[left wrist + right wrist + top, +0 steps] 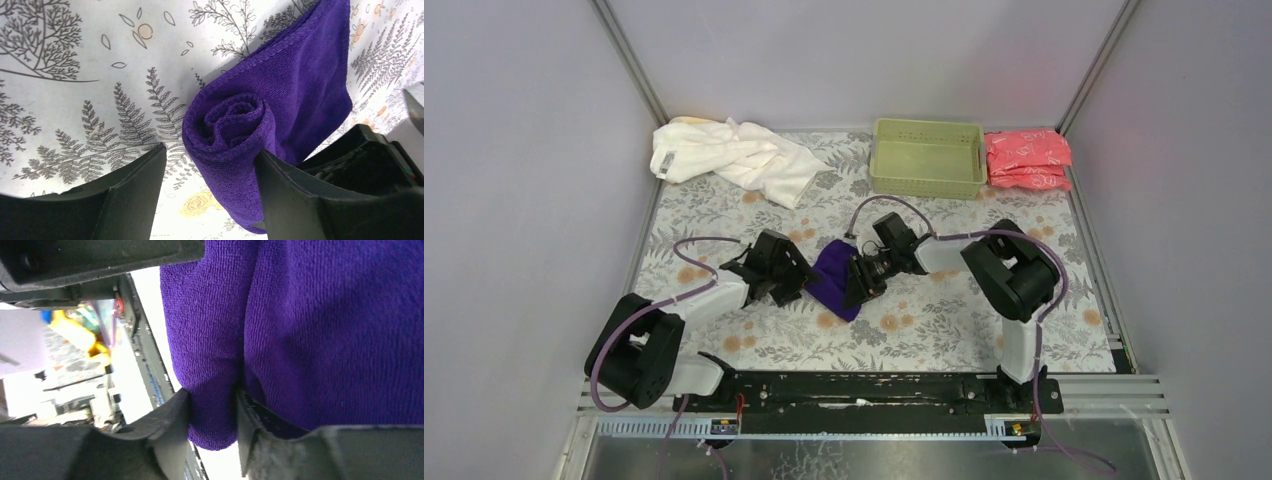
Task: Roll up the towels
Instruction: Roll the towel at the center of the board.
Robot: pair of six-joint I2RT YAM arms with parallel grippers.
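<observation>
From above, the purple towel (832, 283) lies on the flower-patterned worktop (944, 320), about midway between the two arms. The left tool (805, 286) meets it from the left and the right tool (860, 284) from the right, both low against the cloth. In the far left corner the white towel (729, 160) lies in a loose, crumpled heap, and a strip of the pale yellow towel (686, 121) shows at its rear edge. The green basket (927, 157) stands at the back, right of centre. The pink-red packets (1027, 160) are stacked just beside it in the right corner.

In the left wrist view, the purple towel's near end is wound into a spiral, and the rest runs away as a folded band flat on the worktop. The left tool stands wide, its two fingers (132, 195) straddling the rolled end. The finger on the right of the picture touches the roll's side. The other stands just clear of it, with patterned worktop showing between.

In the right wrist view, purple cloth fills most of the picture. The right tool is narrow, nipping a fold of the purple towel between its fingers (167, 430). The cloth touches both inner faces and bulges out above and below the pinch.
</observation>
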